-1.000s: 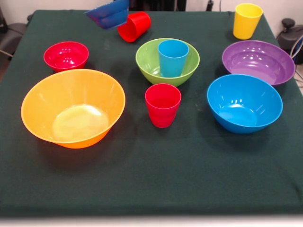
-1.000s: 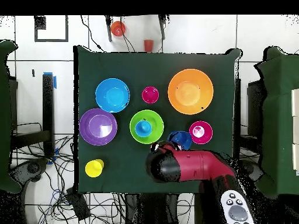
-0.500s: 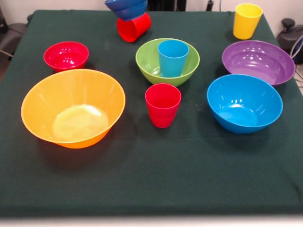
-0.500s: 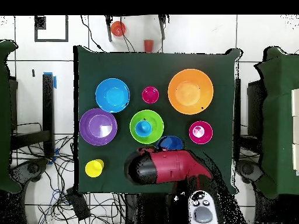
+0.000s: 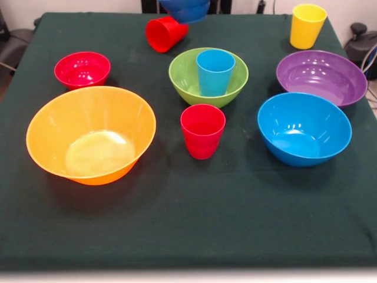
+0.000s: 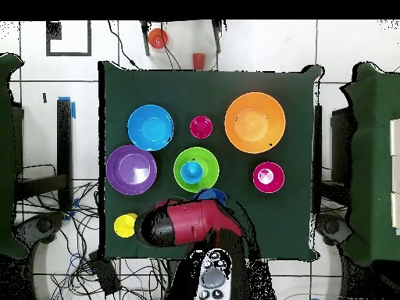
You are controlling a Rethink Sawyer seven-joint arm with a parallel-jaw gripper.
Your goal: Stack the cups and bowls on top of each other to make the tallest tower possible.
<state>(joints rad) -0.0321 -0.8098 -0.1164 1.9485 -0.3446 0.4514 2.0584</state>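
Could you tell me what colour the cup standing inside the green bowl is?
Light blue cup; clearest in the front view.

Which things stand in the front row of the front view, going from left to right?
Orange-yellow bowl → upright red cup → medium blue bowl.

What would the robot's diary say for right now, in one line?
small dark blue bowl: lifted, at table's back | light blue cup: inside green bowl | tower: not started

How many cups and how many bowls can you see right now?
Cups: 4 – yellow, light blue, red upright, red on its side.
Bowls: 6 – orange, green, blue, purple, small red, small dark blue.
Total: 10.
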